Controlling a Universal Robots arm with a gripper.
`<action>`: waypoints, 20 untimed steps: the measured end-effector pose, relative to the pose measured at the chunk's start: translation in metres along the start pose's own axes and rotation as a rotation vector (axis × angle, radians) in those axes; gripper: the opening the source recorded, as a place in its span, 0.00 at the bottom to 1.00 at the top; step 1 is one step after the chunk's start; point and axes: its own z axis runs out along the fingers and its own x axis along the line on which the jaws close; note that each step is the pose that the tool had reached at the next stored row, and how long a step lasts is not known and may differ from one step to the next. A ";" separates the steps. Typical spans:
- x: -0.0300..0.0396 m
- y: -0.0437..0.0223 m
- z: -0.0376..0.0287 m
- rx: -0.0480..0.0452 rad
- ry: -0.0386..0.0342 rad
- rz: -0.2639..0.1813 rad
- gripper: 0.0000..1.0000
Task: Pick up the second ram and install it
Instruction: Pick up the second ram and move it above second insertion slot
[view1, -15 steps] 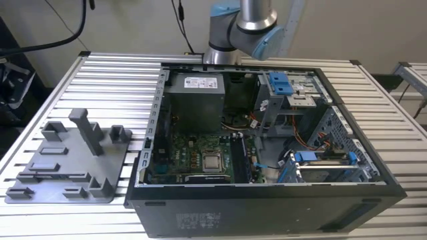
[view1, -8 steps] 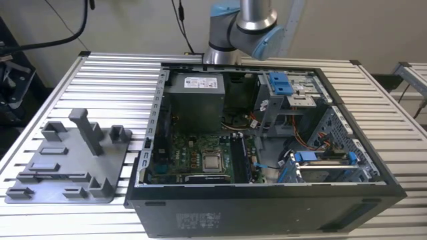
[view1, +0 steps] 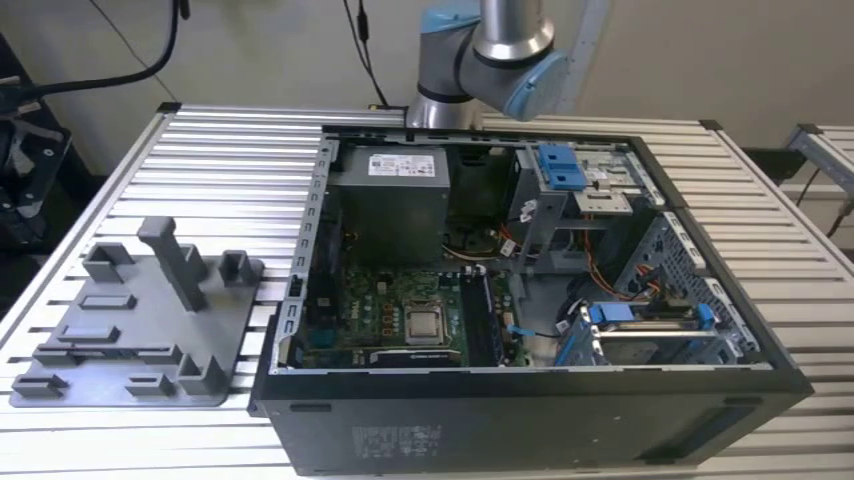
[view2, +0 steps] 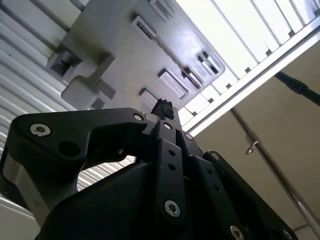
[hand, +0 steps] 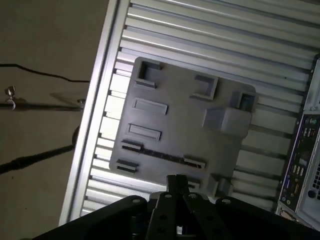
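My fingers (hand: 176, 181) look pinched shut and empty, hovering above the grey fixture (hand: 185, 125) on the table (hand: 200, 40). The second ram (hand: 160, 154) sits edge-up in its slot there, I think. Best: open, align across the stick's middle, descend straight, no tilt.

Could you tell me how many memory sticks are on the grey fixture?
1: a thin dark memory stick in the long slot of the grey plastic fixture plate; others may be hidden.
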 end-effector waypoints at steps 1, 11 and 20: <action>0.0000 0.0001 -0.0001 0.0018 0.0009 -0.014 0.11; -0.0001 0.0005 0.0000 0.0172 0.0080 -0.153 0.11; -0.0001 0.0006 0.0000 0.0222 0.0112 -0.256 0.11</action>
